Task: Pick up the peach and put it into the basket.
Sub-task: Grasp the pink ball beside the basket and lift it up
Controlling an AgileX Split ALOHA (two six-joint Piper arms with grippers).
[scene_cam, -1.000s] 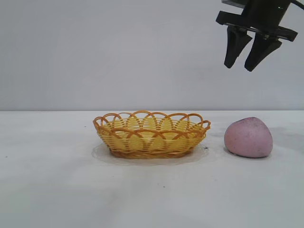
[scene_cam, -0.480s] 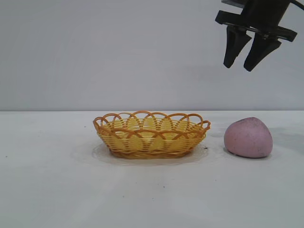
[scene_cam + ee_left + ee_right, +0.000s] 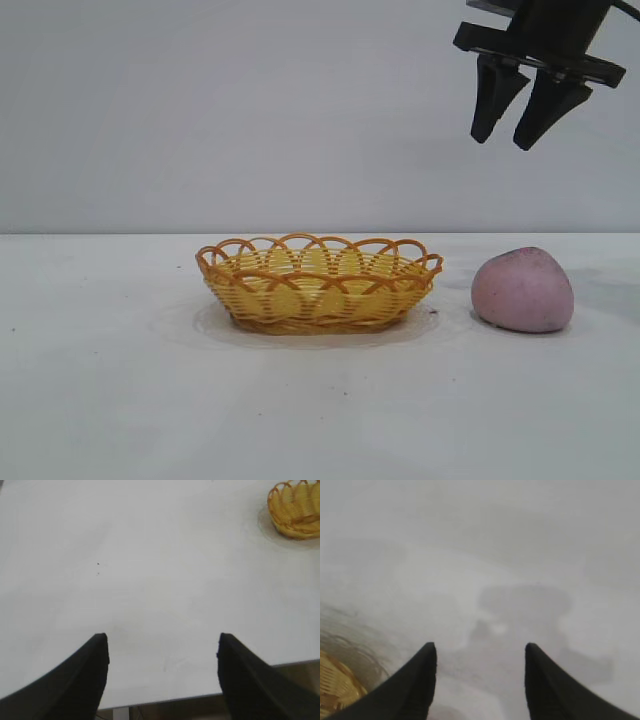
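The pink-mauve peach (image 3: 523, 290) lies on the white table, to the right of the yellow-orange wicker basket (image 3: 318, 283), which is empty. My right gripper (image 3: 502, 142) hangs open and empty high above the table, over the gap between peach and basket and a little toward the peach. In the right wrist view the open gripper (image 3: 480, 647) looks down on bare table, with the basket's rim (image 3: 335, 685) at one edge; the peach is out of that view. My left gripper (image 3: 162, 639) is open and empty over the table's edge, far from the basket (image 3: 296, 507).
The white table (image 3: 150, 400) extends to the left of the basket and in front of it. Its front edge (image 3: 165, 699) shows in the left wrist view. A plain grey wall stands behind.
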